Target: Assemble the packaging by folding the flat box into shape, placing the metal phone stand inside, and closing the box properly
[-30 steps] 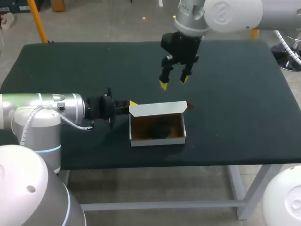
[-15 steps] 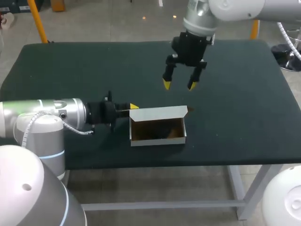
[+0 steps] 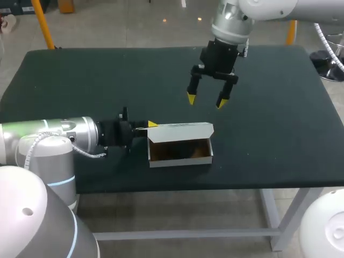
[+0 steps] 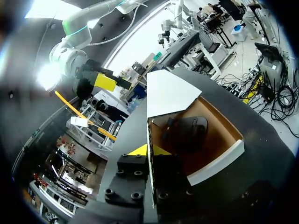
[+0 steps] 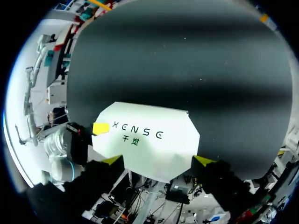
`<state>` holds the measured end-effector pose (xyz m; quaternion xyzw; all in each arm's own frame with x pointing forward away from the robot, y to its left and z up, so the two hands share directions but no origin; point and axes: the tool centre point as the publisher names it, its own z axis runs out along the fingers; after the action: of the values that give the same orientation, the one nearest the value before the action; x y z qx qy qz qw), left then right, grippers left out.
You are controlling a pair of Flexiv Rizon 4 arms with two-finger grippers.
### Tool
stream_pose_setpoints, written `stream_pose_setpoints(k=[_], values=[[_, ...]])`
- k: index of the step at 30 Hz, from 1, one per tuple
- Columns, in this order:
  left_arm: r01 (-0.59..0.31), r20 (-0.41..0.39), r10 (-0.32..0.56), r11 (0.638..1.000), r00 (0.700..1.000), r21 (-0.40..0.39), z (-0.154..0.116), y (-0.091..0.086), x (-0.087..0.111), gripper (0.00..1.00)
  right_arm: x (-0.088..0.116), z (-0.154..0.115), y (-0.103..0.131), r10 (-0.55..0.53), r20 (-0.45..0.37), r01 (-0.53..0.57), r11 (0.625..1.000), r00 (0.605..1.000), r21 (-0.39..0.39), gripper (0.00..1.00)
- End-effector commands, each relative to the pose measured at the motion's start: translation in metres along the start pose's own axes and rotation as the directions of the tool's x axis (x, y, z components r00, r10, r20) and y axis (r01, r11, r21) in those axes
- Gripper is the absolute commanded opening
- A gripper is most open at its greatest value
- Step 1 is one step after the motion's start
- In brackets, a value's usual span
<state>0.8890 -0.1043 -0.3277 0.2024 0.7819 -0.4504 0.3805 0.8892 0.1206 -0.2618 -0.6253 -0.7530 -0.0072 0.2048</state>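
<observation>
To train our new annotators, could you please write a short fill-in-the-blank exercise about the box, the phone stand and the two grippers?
1. The dark phone stand lies ___ the box.
2. The left gripper is ___ on the box's end wall.
3. The right gripper hangs above the table with its fingers ___.
4. The box is white outside and ___ inside.

Missing words: inside; shut; open; brown.
</observation>
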Motion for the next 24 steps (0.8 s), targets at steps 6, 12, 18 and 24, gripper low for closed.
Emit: stream_pose_setpoints(k=[6, 12, 18, 24], values=[[-0.022, 0.002, 0.022, 1.000, 1.000, -0.004, 0.000, 0.000, 0.004, 0.00, 0.001, -0.002, 0.002, -0.001, 0.002, 0.001, 1.000, 1.000, 0.011, 1.00], [-0.037, 0.003, 0.037, 0.999, 0.999, -0.004, 0.001, 0.000, 0.005, 0.00, 0.001, -0.002, 0.002, -0.001, 0.002, 0.001, 1.000, 1.000, 0.011, 1.00], [-0.053, 0.009, 0.053, 0.999, 0.999, -0.011, 0.000, 0.000, 0.006, 0.00, 0.002, 0.005, 0.000, 0.105, 0.025, -0.106, 0.992, 0.994, 0.066, 1.00], [-0.072, 0.012, 0.072, 0.997, 0.997, -0.013, 0.001, 0.000, 0.007, 0.00, -0.003, 0.012, -0.009, 0.236, 0.008, -0.235, 0.961, 0.972, 0.148, 1.00]])
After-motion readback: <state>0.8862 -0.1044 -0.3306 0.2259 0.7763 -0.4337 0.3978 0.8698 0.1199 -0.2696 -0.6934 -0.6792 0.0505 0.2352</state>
